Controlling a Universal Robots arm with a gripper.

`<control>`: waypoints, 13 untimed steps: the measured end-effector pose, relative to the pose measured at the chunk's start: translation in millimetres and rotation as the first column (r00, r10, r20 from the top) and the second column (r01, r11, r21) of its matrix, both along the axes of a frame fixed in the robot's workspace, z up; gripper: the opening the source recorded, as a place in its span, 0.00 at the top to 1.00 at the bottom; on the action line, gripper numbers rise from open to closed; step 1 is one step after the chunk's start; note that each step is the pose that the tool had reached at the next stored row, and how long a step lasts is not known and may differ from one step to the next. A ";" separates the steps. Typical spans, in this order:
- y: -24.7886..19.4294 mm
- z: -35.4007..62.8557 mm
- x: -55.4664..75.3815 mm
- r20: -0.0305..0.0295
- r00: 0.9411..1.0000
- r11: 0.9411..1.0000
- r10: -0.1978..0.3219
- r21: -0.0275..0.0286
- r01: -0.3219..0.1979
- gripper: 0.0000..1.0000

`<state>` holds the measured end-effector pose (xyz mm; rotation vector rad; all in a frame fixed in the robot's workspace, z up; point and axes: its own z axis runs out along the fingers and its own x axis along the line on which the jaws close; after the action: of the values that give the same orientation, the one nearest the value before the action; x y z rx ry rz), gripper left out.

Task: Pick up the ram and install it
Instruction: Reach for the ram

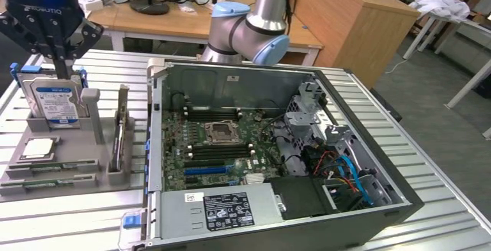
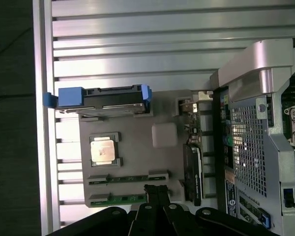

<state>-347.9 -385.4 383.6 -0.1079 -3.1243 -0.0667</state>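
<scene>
Two ram sticks stand on edge in the grey holder tray (image 1: pixel 23 196): one ram stick (image 1: pixel 54 165) (image 2: pixel 128 179) and a second ram stick (image 1: pixel 45 184) (image 2: pixel 122 199) beside it. My gripper (image 1: pixel 62 67) (image 2: pixel 156 192) hangs high over the tray, in front of the upright hard drive (image 1: pixel 52 101), well clear of both sticks. Its fingers are shut together with nothing between them. The open computer case (image 1: pixel 399 205) lies at the exterior view's middle, and its motherboard's black memory slots (image 1: pixel 217 114) flank the processor socket (image 1: pixel 218 130).
On the tray also sit a square silver processor chip (image 1: pixel 38 147) (image 2: pixel 104 150) and a card standing on edge (image 1: pixel 121 130) (image 2: pixel 192 172). The case's metal wall (image 2: pixel 250 147) rises close beside the tray. The slatted metal table (image 1: pixel 77 222) carries everything.
</scene>
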 end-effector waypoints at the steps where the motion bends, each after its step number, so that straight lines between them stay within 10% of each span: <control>1: 0.2 0.0 -1.1 0.000 1.000 1.000 0.000 0.000 0.000 0.89; 13: 1.7 -0.1 -9.0 0.000 1.000 1.000 0.002 0.000 -0.002 0.89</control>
<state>-356.9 -383.7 383.5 -0.1054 -3.1244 -0.0667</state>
